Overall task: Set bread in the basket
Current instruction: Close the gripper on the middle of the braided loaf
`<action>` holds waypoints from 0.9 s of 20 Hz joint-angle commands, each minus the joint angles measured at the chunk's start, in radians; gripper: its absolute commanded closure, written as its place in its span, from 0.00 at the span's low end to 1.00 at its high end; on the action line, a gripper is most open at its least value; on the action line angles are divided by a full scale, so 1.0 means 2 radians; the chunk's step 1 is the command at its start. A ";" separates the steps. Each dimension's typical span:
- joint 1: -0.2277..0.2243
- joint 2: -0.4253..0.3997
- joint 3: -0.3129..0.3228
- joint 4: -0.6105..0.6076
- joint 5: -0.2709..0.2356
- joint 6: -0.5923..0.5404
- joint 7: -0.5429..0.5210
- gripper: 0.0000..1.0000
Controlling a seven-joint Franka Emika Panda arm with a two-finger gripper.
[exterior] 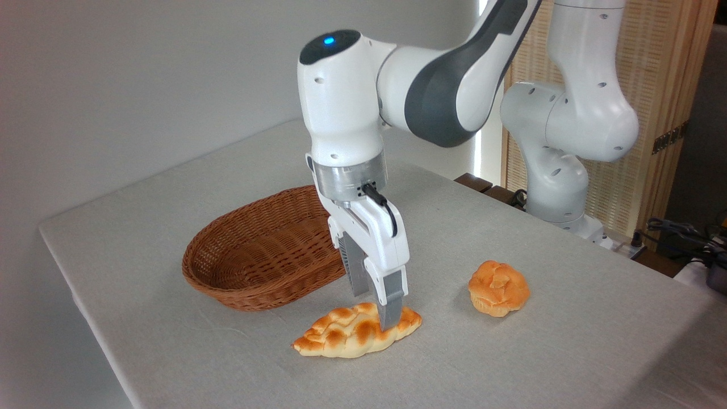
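The bread (346, 334), a braided golden-brown loaf with pointed ends, lies flat on the table near the front. My gripper (376, 311) points straight down over the loaf's right half, open, with its fingers set wide. The near finger (392, 307) overlaps the loaf's top; the far finger reaches down behind it. The loaf still rests on the cloth. The basket (227, 287), an oval reddish-brown wicker one, stands empty just behind and to the left of the loaf, its right end hidden by my gripper.
A small round orange-brown bun (498, 287) sits on the table to the right of the loaf. The arm's white base (559, 187) stands at the back right. The grey table's left edge (85, 307) runs close to the basket.
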 commanded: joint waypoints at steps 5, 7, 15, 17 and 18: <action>-0.002 0.001 0.005 -0.024 0.006 0.063 0.007 0.35; -0.002 0.005 0.004 -0.024 0.006 0.066 0.007 0.52; -0.002 0.014 0.005 -0.023 0.005 0.067 0.007 0.70; -0.002 0.014 0.006 -0.021 0.005 0.066 0.007 0.73; -0.002 0.014 0.009 -0.019 0.005 0.063 0.008 0.74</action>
